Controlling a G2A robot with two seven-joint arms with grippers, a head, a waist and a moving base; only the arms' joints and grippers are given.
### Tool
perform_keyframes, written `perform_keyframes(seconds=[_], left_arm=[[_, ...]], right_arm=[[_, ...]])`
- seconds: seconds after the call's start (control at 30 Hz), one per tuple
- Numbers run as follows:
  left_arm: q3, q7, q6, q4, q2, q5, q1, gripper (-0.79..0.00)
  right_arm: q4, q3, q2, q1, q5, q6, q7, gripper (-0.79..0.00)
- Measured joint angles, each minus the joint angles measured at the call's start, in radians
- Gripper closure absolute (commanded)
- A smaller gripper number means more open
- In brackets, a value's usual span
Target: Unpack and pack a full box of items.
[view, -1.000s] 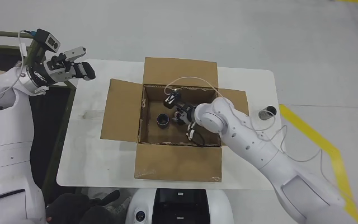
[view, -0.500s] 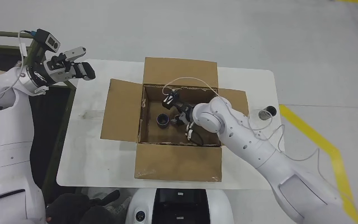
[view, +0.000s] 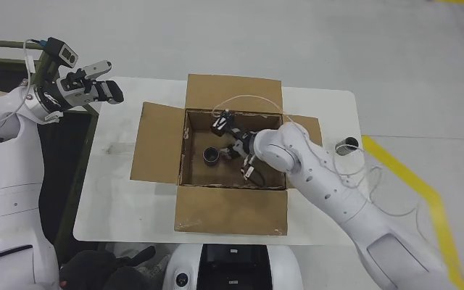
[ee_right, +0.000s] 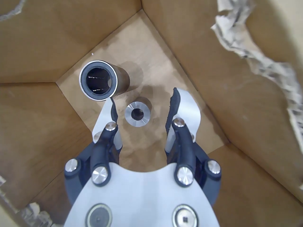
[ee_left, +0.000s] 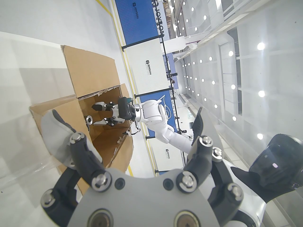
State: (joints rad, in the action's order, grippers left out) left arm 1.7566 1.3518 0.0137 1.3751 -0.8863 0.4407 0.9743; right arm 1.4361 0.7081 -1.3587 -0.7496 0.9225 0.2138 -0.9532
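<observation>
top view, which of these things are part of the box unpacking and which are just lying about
Job: cardboard box; large metal sleeve and small metal bushing inside it; cylinder on the table; open right end effector over the bushing.
Lying about: dark frame beside the table; yellow floor line.

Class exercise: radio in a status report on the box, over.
Right tool open, inside the box, over the small metal bush. Left tool open, empty, at the table edge. Taller sleeve stands close beside the bush.
</observation>
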Motion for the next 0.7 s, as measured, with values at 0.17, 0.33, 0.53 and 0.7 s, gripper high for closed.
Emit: perform_keyframes(seconds=[0.17,0.33,0.53,0.7], left_arm=[[0.000,0.000,0.000,0.000,0.000,0.000,0.000,-0.785],[0.000,0.000,0.000,0.000,0.000,0.000,0.000,-0.785],[0.000,0.000,0.000,0.000,0.000,0.000,0.000,-0.785],[0.000,0.000,0.000,0.000,0.000,0.000,0.000,-0.785]], right_arm=[[0.115,0.061,0.024,-0.051,0.014,0.018,-0.036,-0.526],[0.219,0.130,0.047,-0.106,0.014,0.042,-0.065,-0.533],[0.336,0.223,0.075,-0.181,0.023,0.065,-0.074,-0.545],[0.412,0.326,0.099,-0.251,0.025,0.076,-0.054,-0.539]])
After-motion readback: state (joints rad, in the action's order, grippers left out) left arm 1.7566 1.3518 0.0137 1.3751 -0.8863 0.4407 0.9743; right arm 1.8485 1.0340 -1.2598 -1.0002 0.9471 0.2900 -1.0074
